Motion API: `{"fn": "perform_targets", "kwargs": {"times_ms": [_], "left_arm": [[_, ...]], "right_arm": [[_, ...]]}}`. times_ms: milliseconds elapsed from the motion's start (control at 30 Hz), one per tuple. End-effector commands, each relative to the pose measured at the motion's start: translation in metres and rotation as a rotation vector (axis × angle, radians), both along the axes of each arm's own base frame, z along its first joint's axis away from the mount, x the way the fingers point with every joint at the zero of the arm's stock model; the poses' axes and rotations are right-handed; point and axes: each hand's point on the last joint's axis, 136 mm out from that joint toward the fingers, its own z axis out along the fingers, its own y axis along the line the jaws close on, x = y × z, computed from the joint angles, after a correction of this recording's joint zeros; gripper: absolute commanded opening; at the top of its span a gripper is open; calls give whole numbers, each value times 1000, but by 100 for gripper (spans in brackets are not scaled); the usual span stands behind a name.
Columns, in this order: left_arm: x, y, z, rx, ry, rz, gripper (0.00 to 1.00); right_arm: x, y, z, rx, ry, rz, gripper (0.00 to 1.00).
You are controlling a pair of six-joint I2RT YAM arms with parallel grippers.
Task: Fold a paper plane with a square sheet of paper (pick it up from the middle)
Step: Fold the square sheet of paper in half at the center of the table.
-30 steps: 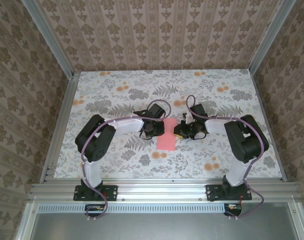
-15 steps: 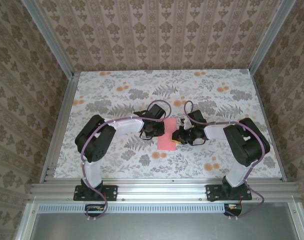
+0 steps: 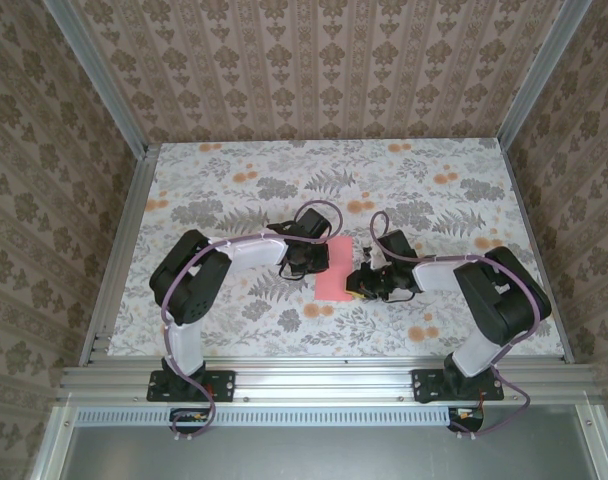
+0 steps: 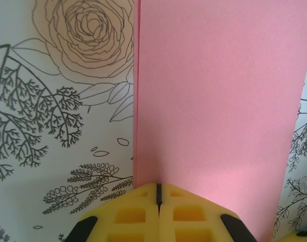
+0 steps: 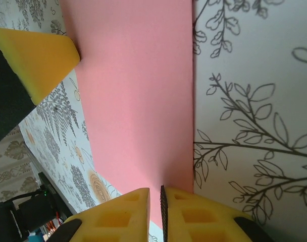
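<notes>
The square sheet of paper [image 3: 334, 277] lies flat on the flowered table as a salmon-pink rectangle, twice as long as wide, between the two arms. In the left wrist view the paper [image 4: 219, 101] stretches away from my left gripper [image 4: 158, 187], which is shut, its yellow fingertips resting on the sheet near one long edge. My left gripper [image 3: 320, 262] sits at the paper's far left side. My right gripper [image 3: 357, 284] is at the paper's near right side. Its fingers [image 5: 156, 190] stand a thin slit apart over the paper [image 5: 138, 101], nothing between them.
The table [image 3: 444, 210] has a grey and orange flower print and is walled by patterned panels. An aluminium rail [image 3: 314, 378] runs along the near edge by the arm bases. A yellow finger of the left gripper [image 5: 35, 55] shows across the paper in the right wrist view.
My right gripper has slid along the paper's right side toward the near edge. The left gripper and the paper have stayed put.
</notes>
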Motion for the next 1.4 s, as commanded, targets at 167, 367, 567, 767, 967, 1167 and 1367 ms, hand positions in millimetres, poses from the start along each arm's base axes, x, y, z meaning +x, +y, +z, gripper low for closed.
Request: {"fn": "perform_targets", "kwargs": {"times_ms": [167,367,567,767,967,1167,1367], "left_arm": [[-21,16,-13,76,60,-22,2],[-21,15,-12,80,65,-33,2],[-22,13,-13,73,69,-32,2],[-20,5,3,30,38,-39,8],[-14,8,45,-31,-64,-13,27],[-11,26,44,-100,-44,49,40],[-22,19,40,-204,41,28,44]], "right_arm": [[-19,-10,7,-59,-1,13,17],[-31,-4,-7,-63,42,45,18],[-39,-17,-26,-151,80,43,17],[-26,-15,6,-157,-14,59,21],[7,-35,31,-348,-129,48,29],[33,-28,38,-387,-148,52,35],[41,-25,34,-426,-136,61,39]]}}
